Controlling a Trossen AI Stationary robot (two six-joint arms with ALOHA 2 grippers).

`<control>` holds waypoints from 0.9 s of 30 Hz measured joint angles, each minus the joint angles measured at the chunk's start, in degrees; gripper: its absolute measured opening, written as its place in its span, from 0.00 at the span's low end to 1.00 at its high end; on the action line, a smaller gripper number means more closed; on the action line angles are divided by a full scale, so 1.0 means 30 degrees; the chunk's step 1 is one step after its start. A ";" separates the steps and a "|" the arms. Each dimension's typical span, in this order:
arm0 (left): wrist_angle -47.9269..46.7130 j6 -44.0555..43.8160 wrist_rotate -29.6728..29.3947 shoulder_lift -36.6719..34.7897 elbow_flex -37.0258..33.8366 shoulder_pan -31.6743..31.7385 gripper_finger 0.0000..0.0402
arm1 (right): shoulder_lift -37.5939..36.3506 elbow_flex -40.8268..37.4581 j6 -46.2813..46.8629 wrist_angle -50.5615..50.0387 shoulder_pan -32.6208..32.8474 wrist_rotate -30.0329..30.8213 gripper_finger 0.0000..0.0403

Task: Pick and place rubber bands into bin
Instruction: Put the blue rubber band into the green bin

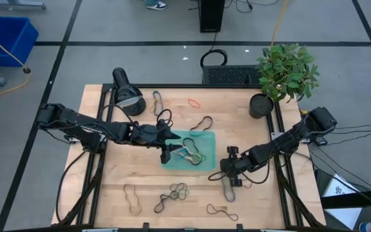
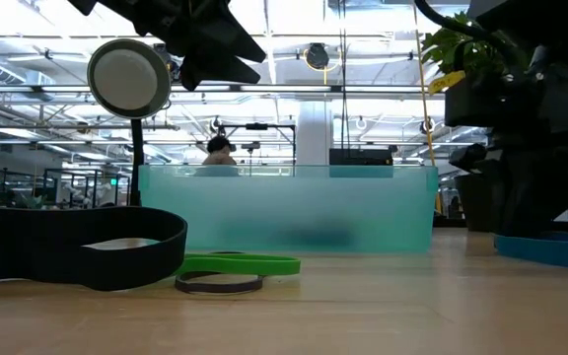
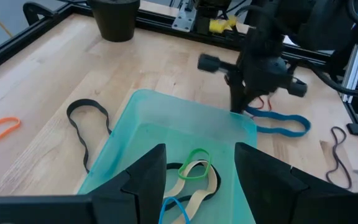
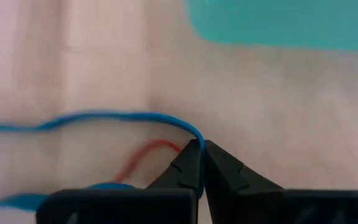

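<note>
Right gripper [image 4: 202, 149] pinches a blue rubber band [image 4: 104, 117] beside the bin [image 4: 278, 25].

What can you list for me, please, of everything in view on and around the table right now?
bin: one, teal, table centre, several bands inside
blue rubber band: one, on the table beside the bin, pinched by the right gripper
loose rubber bands: several, dark, tan and orange, scattered on the table
potted plant: one, green, far right corner
lamp: one, black, far left
blue crate: one, on the floor
left gripper: jaws open, over the bin
right gripper: jaws shut on the blue band
</note>
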 joint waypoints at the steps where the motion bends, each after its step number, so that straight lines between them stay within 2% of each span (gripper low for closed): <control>1: 0.0000 0.0004 0.0000 0.0000 0.0000 0.0003 0.49 | -0.0303 -0.0046 0.0120 -0.0188 -0.0007 0.0254 0.01; 9: 0.0026 -0.0103 0.0015 0.0000 0.0000 -0.0019 0.49 | -0.3806 0.0005 0.0453 -0.0081 0.0000 0.3560 0.00; 15: 0.0024 -0.2054 0.0253 0.0000 -0.0002 -0.0239 0.49 | -0.6902 0.0005 -0.0267 0.1138 0.0000 0.6749 0.00; 18: 0.0022 -0.1904 0.1193 0.0000 -0.0007 -0.0262 0.49 | -0.8204 0.0005 -0.2355 0.3297 -0.0043 0.7212 0.00; 22: 0.0007 -0.2037 0.1985 0.0000 -0.0007 -0.0267 0.49 | -0.9373 0.0009 -0.6387 0.7888 -0.0337 0.7158 0.00; 27: -0.0011 -0.2469 0.2135 0.0000 -0.0007 -0.0493 0.49 | -0.9453 0.0061 -1.2044 1.3713 -0.1188 0.7089 0.00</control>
